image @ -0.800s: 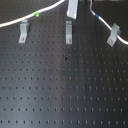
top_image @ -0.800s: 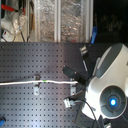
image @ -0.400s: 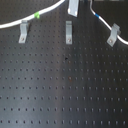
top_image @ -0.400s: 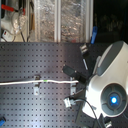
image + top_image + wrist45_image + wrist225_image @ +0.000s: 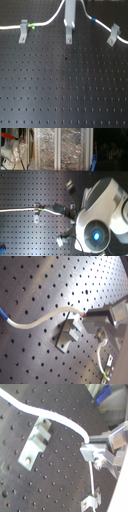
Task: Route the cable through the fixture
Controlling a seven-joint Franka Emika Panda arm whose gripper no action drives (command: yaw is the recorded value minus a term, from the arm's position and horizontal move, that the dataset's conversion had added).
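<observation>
We see the cable [image 5: 50,21] strung across the far part of the black perforated surface [image 5: 60,85] in the first exterior view. We take the middle clip [image 5: 68,35] as our landmark: it is one of three small metal clips standing in a row on the surface.

From the first exterior view's left, the cable runs through the top of the left clip [image 5: 23,31], with its green band [image 5: 31,26] just beside that clip on the side toward the middle clip. It then climbs toward the tool [image 5: 70,15], which hangs directly above the middle clip. On the other side of the tool the cable comes down, shows its blue band [image 5: 92,20], and passes by the right clip [image 5: 115,35].

In the first wrist view the tool [image 5: 86,316] has its fingers closed on the white cable [image 5: 35,320], pinching it just above a clip [image 5: 69,335]; the cord does not sit in that clip. The second wrist view shows the same: the fingers [image 5: 90,448] meet on the cable [image 5: 45,414], and a thin stretch of it drops away past them toward another clip [image 5: 92,500].

In the second exterior view the arm [image 5: 100,218] covers much of the surface, and the cable [image 5: 20,210] leads in from the second exterior view's left, through a clip [image 5: 36,214], to the tool.
</observation>
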